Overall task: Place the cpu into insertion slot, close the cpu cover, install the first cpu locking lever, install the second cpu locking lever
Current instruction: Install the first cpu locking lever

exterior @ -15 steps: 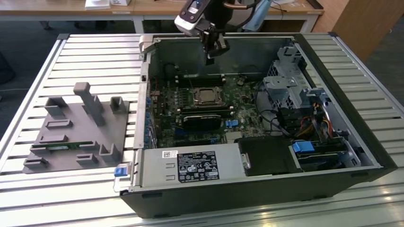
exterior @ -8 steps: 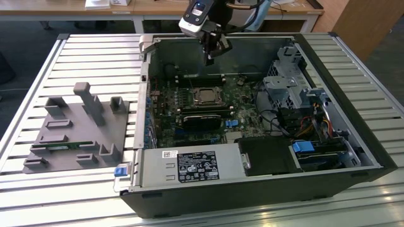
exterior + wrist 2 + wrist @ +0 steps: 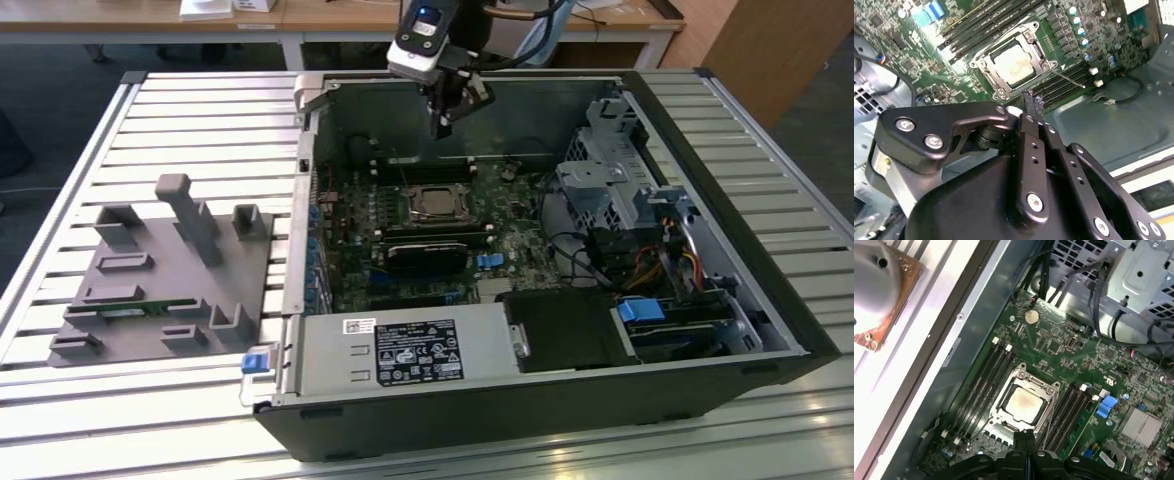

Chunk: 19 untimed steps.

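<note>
**Gripper poised above the CPU socket, one lever wire loose**

An open computer case [image 3: 747,300] fills the centre and right of the exterior view, with the green motherboard [image 3: 360,270] on its floor. At lower centre sits the power supply box [image 3: 400,350]. Its label [image 3: 416,352] is the only print of note, a white strip above a black panel of marks, too small to read.

The gripper [image 3: 447,120] hangs at upper centre, above the board. In both wrist views its fingertips [image 3: 1032,102] are pressed together with nothing between them.

The cpu [image 3: 434,203] lies in its socket near the frame's middle. The cpu cover [image 3: 1019,377] appears to lie flat around it.

A thin locking lever [image 3: 1070,80] juts from a socket corner across the memory slots [image 3: 1064,92], seemingly unlatched.

Judged step: seating this lever. It likely calls for contact near the wire's free end and a steady downward sweep towards its catch. The push should keep clear of the slots and put no load on the chip.
</note>
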Available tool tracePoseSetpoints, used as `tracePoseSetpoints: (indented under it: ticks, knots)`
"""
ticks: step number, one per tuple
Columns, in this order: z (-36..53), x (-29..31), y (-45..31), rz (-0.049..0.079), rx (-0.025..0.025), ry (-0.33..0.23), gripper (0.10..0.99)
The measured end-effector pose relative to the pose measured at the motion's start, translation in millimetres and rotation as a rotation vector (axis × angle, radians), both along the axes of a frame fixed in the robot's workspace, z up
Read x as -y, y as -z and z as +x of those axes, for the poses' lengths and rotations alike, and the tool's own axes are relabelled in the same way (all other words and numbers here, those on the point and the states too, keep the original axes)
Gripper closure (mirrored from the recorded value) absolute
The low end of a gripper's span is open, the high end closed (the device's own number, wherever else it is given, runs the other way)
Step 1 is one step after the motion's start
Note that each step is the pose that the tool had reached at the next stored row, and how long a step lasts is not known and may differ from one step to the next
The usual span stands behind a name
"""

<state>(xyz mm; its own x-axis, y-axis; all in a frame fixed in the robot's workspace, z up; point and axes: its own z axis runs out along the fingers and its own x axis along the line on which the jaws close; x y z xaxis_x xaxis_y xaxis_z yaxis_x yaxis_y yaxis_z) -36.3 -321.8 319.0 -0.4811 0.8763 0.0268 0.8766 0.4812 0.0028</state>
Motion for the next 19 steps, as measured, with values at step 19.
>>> tracePoseSetpoints:
  ticks: [19]
  knots:
    - [0.0, 0.0, 1.2, 0.0, 0.0, -0.268, 0.98]
